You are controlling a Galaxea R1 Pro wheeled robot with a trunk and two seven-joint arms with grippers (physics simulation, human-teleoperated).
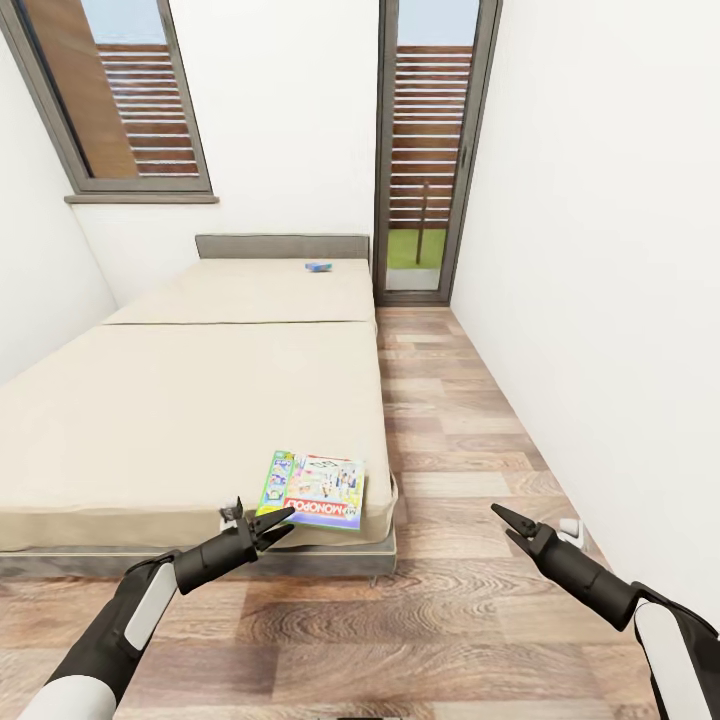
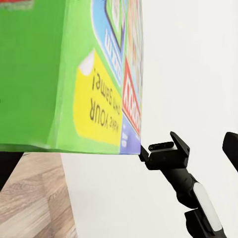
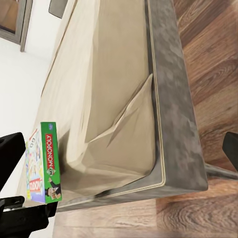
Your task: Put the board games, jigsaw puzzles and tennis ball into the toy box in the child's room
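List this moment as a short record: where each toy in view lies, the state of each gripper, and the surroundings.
Monopoly board game: flat on the near right corner of the bed
small blue board game: far end of the bed, near the headboard
left gripper: open, fingertips at the Monopoly box's near edge, not gripping it
right gripper: open, holding nothing, above the wood floor
surroundings: white walls, a window, a glass door

Your black left gripper (image 1: 268, 523) on its white-and-black arm reaching forward, fingers parted, tips pointing up and right, your black right gripper (image 1: 510, 528) raised, fingers parted, pointing up and left
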